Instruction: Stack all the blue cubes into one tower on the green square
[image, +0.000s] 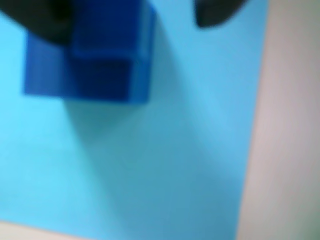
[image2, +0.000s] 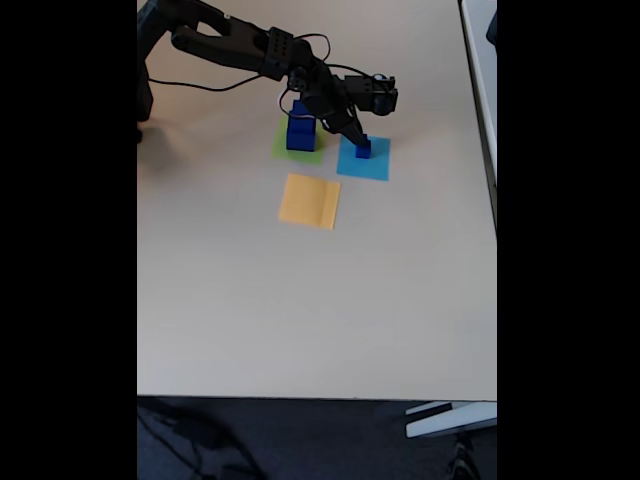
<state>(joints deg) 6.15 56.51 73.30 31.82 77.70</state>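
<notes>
In the wrist view, blurred, a blue cube (image: 87, 62) sits on the cyan square (image: 165, 165) right under the gripper (image: 135, 17). One dark finger (image: 42, 22) overlaps the cube's upper left corner; the other fingertip (image: 215, 15) hangs clear of it to the right, with bare cyan paper between. The jaws stand apart around the cube, and whether the left finger touches it cannot be told. The cube seems to have a smaller block on top of it, but the blur leaves that unsure.

In the fixed view, three paper squares lie on the beige table (image2: 320, 300): an orange one (image2: 309, 200) nearest, then the cyan one (image2: 363, 160) to its upper right, and a green square (image2: 300, 150) to its upper left. One small blue cube (image2: 362, 149) stands on the cyan sheet at the gripper (image2: 357, 138) tips. A taller blue stack (image2: 300, 128) stands on the green square; its cube count cannot be read.

The arm (image2: 250, 45) reaches from the upper left of the table, stretched rightward and bent down at the wrist, so the gripper points down onto the cyan square just beside the stack.
</notes>
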